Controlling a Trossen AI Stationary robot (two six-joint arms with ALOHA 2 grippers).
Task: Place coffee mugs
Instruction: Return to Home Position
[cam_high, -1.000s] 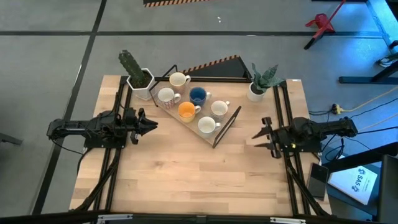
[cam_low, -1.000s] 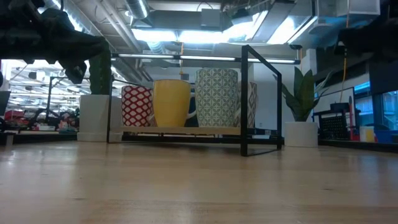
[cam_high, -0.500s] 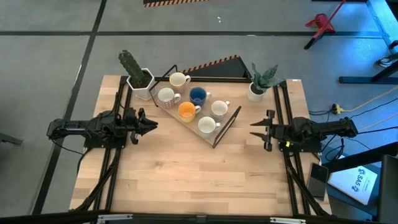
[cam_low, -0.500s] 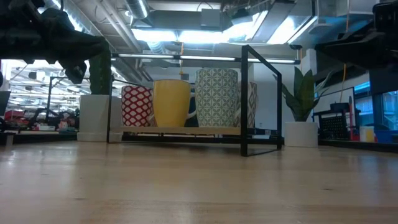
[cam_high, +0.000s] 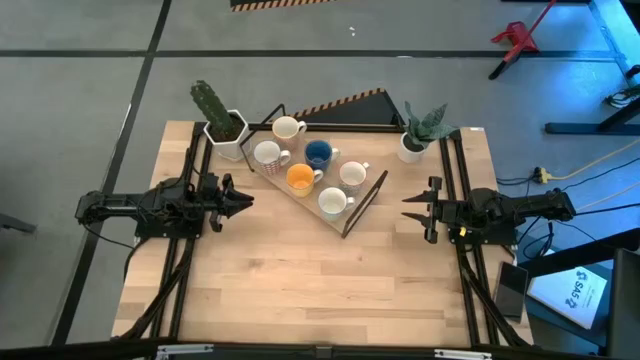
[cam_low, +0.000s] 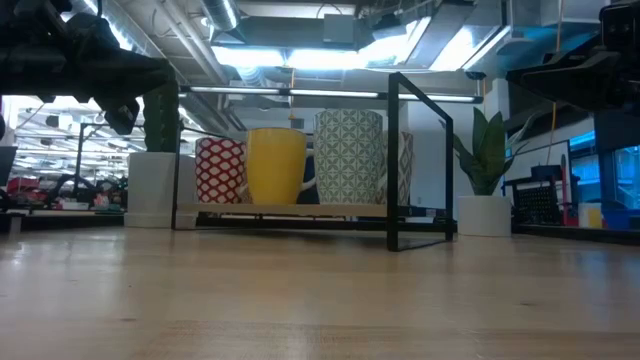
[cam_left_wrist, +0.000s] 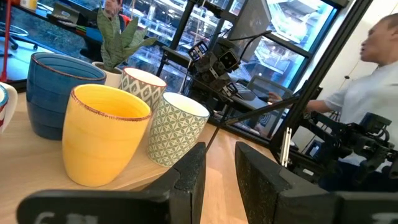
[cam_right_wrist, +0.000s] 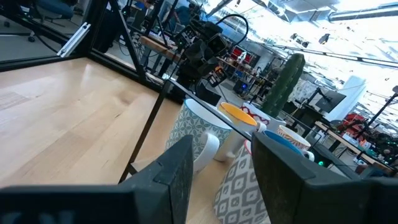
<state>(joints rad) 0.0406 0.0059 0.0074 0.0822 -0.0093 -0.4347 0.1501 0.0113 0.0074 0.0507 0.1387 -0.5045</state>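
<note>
Six mugs stand upright, close together, on a wooden tray with a black metal frame (cam_high: 366, 196) at the table's far middle: a cream one (cam_high: 287, 127), a red-patterned one (cam_high: 266, 153), a dark blue one (cam_high: 318, 153), one orange inside (cam_high: 299, 179), and two white patterned ones (cam_high: 352, 174) (cam_high: 332, 202). My left gripper (cam_high: 248, 200) hovers open to the left of the tray and points at it; its wrist view shows the yellow-orange mug (cam_left_wrist: 102, 140) nearest. My right gripper (cam_high: 408, 210) hovers open to the right of the tray, facing the patterned mugs (cam_right_wrist: 193, 134).
A cactus in a white pot (cam_high: 222, 125) stands at the far left of the table. A leafy plant in a white pot (cam_high: 414, 142) stands at the far right. Bare wooden table (cam_high: 320, 290) spreads over the near half. A person (cam_left_wrist: 373, 93) shows beyond the table.
My right gripper has turned about its wrist, so its two fingers now lie level across the table, and it has shifted slightly toward the far edge and the tray. It has kept still for the last half second. The mugs have not moved.
</note>
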